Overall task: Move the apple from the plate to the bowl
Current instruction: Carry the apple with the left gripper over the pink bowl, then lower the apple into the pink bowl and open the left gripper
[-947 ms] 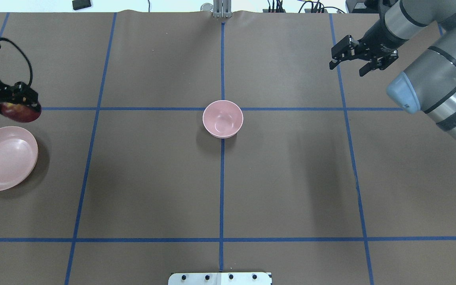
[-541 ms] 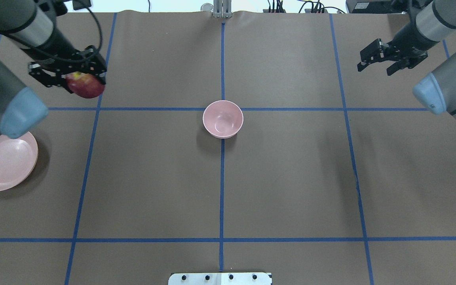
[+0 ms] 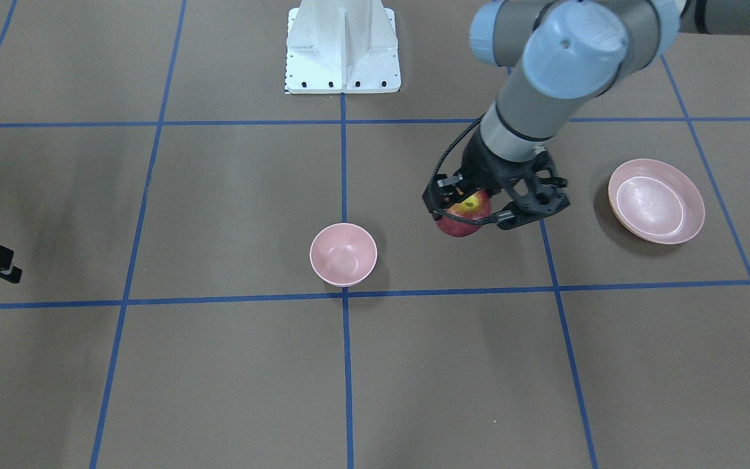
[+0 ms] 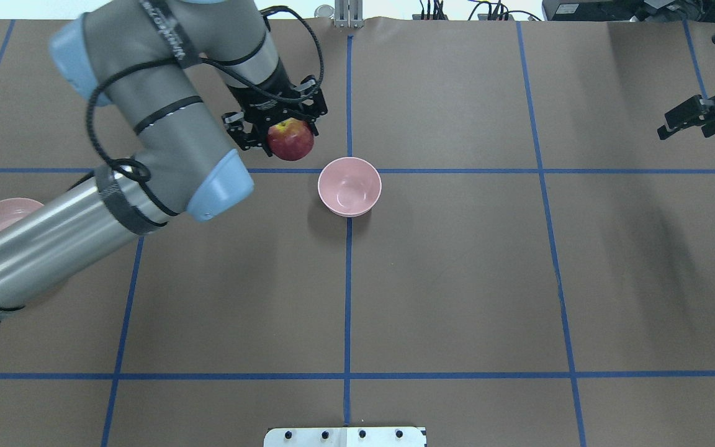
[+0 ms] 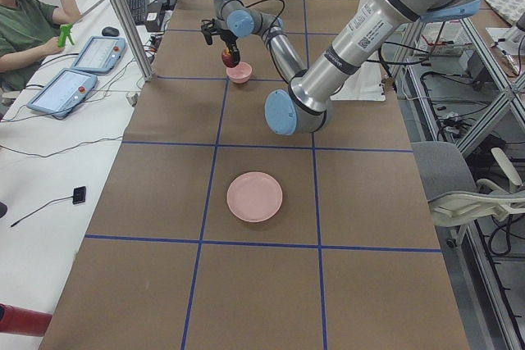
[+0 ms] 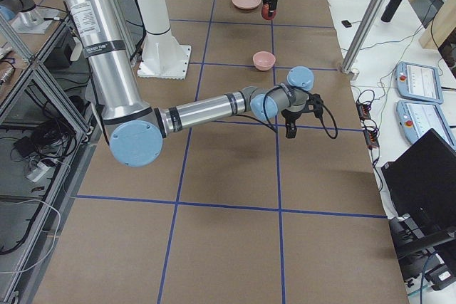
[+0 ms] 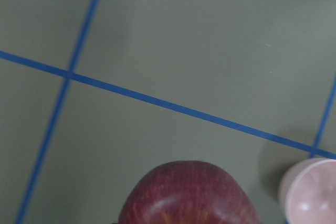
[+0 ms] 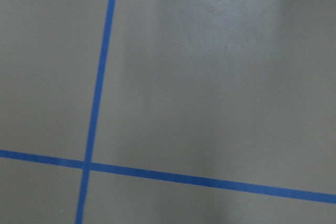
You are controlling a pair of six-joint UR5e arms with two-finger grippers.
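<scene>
1. Clamping the apple (image 4: 291,141) between the two fingers of the left claw (image 4: 283,129), the fingers spread wide around its sides and the yellow stem patch facing up.
2. Holding the apple in the air above the worktop (image 4: 457,279), off the plate and outside the bowl.
3. Hanging the apple just beside the bowl (image 4: 349,186), on the robot's left of it and not above its opening.
4. Placing the apple, as seen from the front-facing camera, between the bowl and the plate (image 3: 656,210), nearer the bowl.
5. Showing, in the left wrist view, the dark red top of the apple at the bottom edge and part of the bowl's rim at the lower right corner.
6. Resting the bowl upright and empty on a crossing of the blue tape lines (image 4: 347,279).
7. Lying the plate flat and empty toward the robot's left end of the worktop, well apart from the bowl and, in the overhead view, mostly covered by the left arm (image 4: 146,124).
8. Holding the right claw (image 4: 686,124) spread wide on nothing, over the robot's right edge of the worktop, well apart from the bowl.
9. Showing, in the right wrist view, bare worktop and two crossing tape lines.
</scene>
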